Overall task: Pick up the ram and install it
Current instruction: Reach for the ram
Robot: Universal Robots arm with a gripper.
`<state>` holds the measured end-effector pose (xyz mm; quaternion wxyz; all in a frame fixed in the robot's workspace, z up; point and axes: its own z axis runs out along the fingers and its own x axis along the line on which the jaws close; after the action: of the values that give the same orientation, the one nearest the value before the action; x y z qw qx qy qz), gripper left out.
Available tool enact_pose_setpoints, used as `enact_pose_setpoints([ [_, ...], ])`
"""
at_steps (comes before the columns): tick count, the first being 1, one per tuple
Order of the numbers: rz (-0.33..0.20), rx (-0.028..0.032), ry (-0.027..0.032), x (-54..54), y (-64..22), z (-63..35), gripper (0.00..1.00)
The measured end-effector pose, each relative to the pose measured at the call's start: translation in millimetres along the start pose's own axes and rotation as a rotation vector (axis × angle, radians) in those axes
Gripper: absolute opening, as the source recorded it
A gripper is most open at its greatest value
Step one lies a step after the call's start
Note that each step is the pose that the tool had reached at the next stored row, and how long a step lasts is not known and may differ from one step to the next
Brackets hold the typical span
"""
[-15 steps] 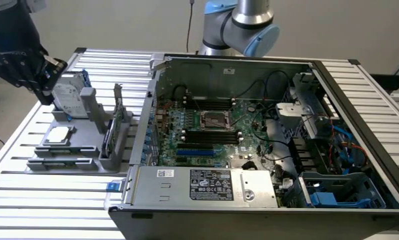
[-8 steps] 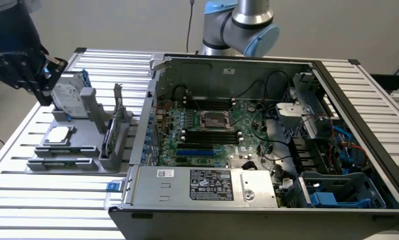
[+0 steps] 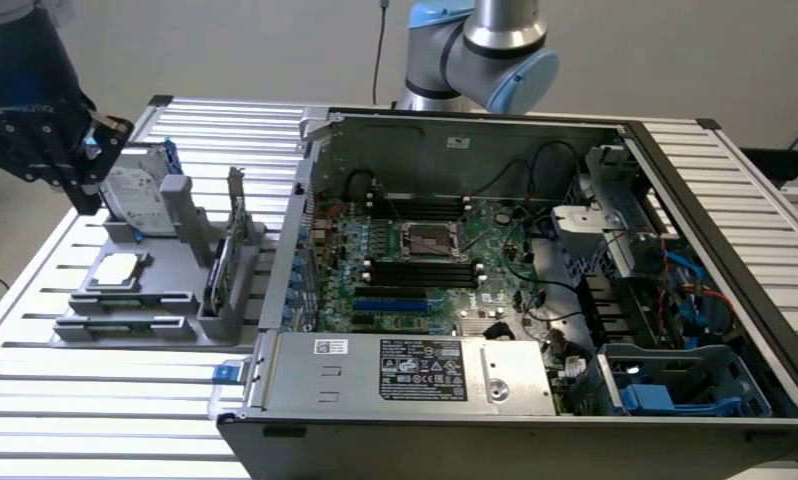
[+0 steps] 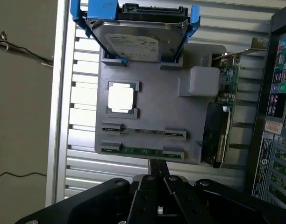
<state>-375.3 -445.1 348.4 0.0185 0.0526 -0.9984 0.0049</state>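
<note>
1. Where it sits in the holder slot closest to the fingertips, the ram (image 4: 143, 150) stands on edge. Its long axis runs crosswise to the gripper's fingers, and each end is seated in a grey end clip.
2. Appearance: a thin, long, narrow green strip seen edge-on. Only the upper edge shows, so chips on its faces cannot be made out.
3. Location: the ram is in the grey holder (image 4: 152, 112), not in the computer, and nothing touches it.
4. Gripper (image 4: 157, 163): the fingers are pressed together and hold nothing. It is raised clear of the holder, with the tips lined up near the ram's middle.
5. A second slot (image 4: 143, 131) runs parallel just beyond the ram from the gripper. Whether it holds a stick cannot be told.
6. Farther beyond lies a square silver processor chip (image 4: 120, 98). A hard drive (image 4: 133, 39) with blue rails is propped up at the holder's far end.
7. A green expansion card (image 4: 218, 126) stands on edge at the holder's side, its long axis at right angles to the ram.
8. The holder rests on a slatted metal table (image 4: 82, 140). An open computer case (image 3: 372, 385) stands beside it, on the exterior view's right, with the motherboard (image 3: 426, 250) and its black slots (image 3: 419, 272) exposed.
</note>
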Motion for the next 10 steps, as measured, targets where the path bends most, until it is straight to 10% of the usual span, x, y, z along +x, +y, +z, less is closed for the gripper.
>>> enact_pose_setpoints([
  [10,-0.012,0.0019,-0.0002,18.2,2.0,8.2,0.11],
])
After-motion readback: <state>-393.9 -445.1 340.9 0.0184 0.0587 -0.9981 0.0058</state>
